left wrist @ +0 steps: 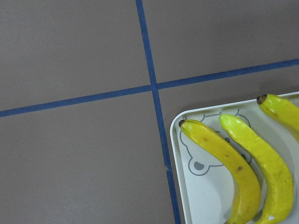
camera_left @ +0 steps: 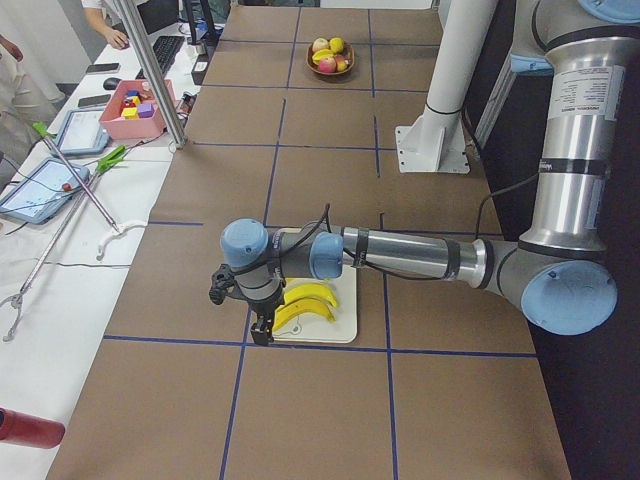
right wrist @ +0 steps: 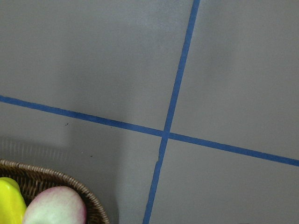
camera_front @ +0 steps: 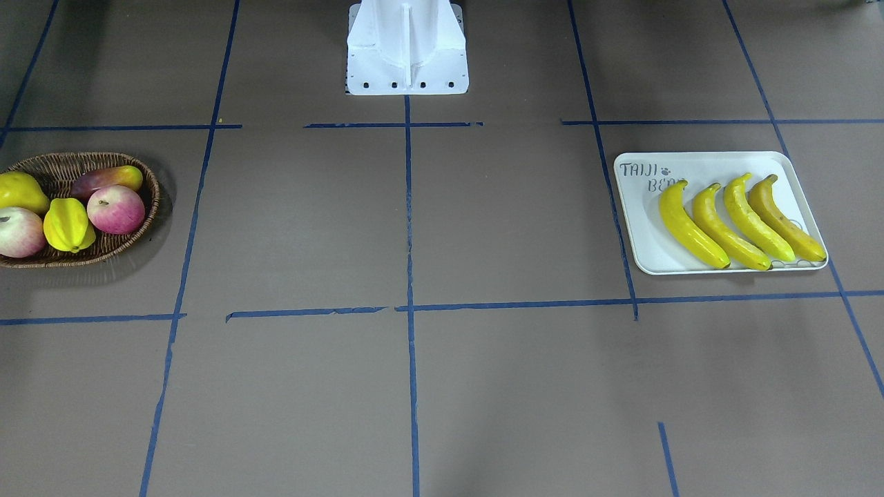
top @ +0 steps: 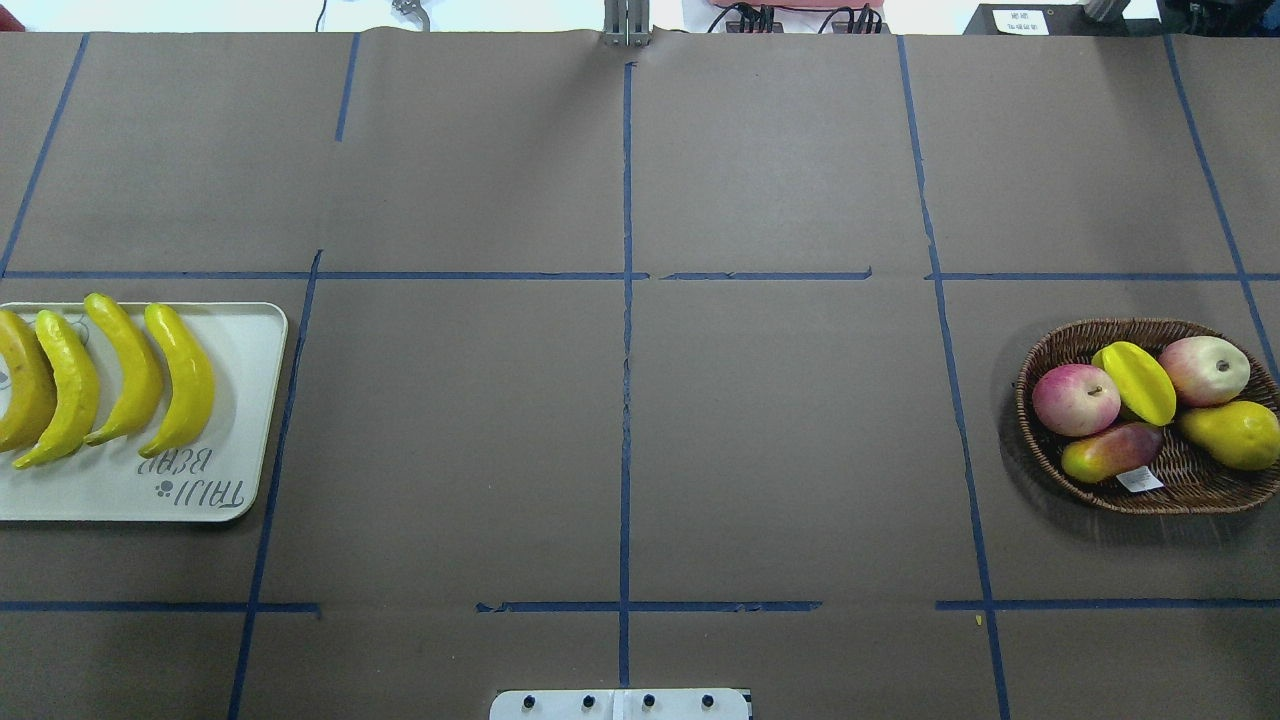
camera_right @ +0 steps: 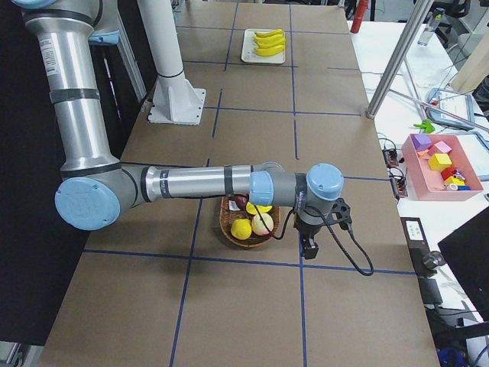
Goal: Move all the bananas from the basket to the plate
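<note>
Several bananas [camera_front: 725, 228] lie side by side on the off-white plate [camera_front: 642, 241], the brownish one [camera_front: 787, 219] at its outer end. They also show in the overhead view [top: 180, 380] and the left wrist view [left wrist: 233, 168]. The wicker basket [top: 1040, 460] holds two apples, a starfruit [top: 1140, 380], a pear and a mango; no banana shows in it. My left gripper [camera_left: 262, 328] hangs over the plate's [camera_left: 345, 325] outer corner. My right gripper [camera_right: 309, 245] hangs just beside the basket [camera_right: 225, 222]. I cannot tell whether either is open or shut.
The white robot base [camera_front: 407, 55] stands at the table's middle edge. Blue tape lines cross the brown table. A pink box of blocks [camera_left: 140, 105] and tablets lie on the white side table beyond the table's far edge.
</note>
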Controlling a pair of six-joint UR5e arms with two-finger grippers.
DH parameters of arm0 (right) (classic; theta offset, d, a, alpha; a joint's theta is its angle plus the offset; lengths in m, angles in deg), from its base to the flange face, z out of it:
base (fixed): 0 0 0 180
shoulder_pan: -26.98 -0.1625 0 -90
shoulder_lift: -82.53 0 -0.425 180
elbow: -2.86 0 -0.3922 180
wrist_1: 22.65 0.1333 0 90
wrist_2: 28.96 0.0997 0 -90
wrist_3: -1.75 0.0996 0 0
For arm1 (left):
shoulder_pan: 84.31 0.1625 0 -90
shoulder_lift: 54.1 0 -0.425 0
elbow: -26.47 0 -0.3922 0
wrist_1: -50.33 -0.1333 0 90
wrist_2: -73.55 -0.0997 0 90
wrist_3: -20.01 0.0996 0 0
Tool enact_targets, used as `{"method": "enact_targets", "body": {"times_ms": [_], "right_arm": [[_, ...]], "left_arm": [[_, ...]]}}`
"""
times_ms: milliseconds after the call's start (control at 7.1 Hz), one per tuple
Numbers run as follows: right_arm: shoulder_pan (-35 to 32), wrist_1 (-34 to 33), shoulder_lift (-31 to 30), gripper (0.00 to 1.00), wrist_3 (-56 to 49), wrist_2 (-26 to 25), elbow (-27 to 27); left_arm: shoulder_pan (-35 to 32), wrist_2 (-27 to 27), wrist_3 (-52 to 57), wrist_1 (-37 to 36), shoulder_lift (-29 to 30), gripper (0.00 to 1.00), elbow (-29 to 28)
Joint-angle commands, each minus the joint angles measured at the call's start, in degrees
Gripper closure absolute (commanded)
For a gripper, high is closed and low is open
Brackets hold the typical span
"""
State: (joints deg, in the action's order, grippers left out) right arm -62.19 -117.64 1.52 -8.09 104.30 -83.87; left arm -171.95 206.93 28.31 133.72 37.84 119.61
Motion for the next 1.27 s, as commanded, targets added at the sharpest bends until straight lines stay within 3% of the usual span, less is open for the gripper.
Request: {"method": "enact_targets", "body": {"times_ms": [0,1126], "right_arm": [[-0.04,0.07,-0.73,0.0,0.6,0.08,-1.25],[0.05,0.51,-1.26,0.0,0.52,0.16,-1.34]], "left_arm": [[0.02,-0.57,-0.39,0.11,-0.61,0.0,0.21],[0.64,-0.75,-0.3,0.2,-0.71,0.0,0.91]]}}
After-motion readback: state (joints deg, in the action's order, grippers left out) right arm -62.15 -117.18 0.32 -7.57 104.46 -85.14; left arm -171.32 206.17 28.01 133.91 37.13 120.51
